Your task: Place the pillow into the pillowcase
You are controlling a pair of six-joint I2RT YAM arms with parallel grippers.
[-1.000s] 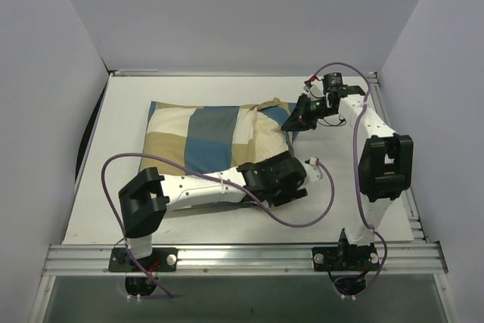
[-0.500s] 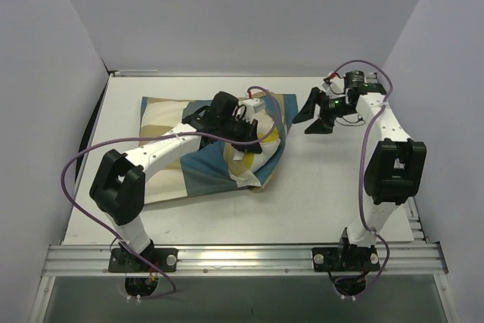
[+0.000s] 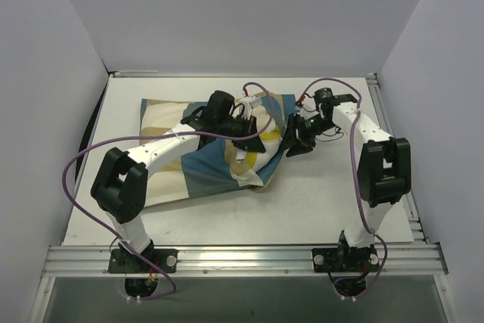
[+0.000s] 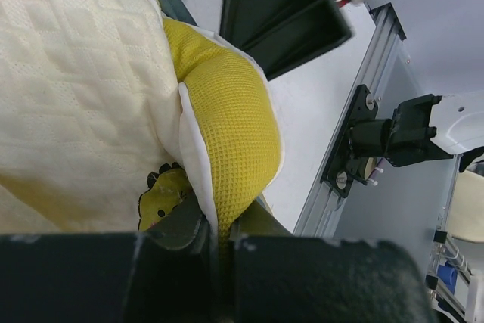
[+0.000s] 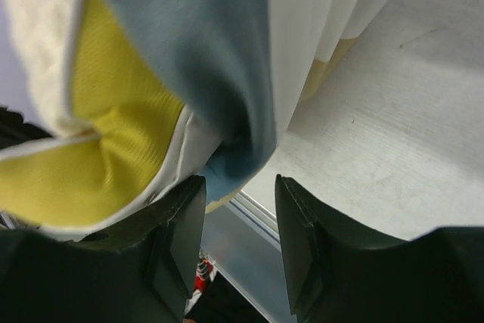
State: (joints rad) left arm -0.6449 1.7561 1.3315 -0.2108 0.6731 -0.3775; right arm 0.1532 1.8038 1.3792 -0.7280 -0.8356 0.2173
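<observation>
The checked blue, tan and white pillowcase [image 3: 204, 175] lies crumpled left of the table's middle, its open end toward the right. The cream pillow [image 3: 259, 150] sticks out of that end. In the left wrist view the pillow's [image 4: 76, 96] yellow mesh edge [image 4: 227, 126] is pinched in my left gripper [image 4: 219, 243], which is shut on it beside the small yellow emblem [image 4: 162, 198]. My left gripper [image 3: 248, 135] reaches over the pillowcase from the left. My right gripper [image 3: 292, 144] is at the open end, jaws apart. A blue fold of the pillowcase [image 5: 212, 58] hangs just beyond my right gripper [image 5: 238, 221], unclamped.
The white table [image 3: 333, 194] is walled at the back and on both sides. An aluminium rail [image 3: 242, 255] runs along the near edge and another [image 3: 384, 115] along the right. Purple cables [image 3: 74, 179] loop off both arms.
My left arm moved a little up and toward the back over the pillowcase and shut on the pillow's yellow edge. My right gripper let go, drew back right, then returned to the open end.
</observation>
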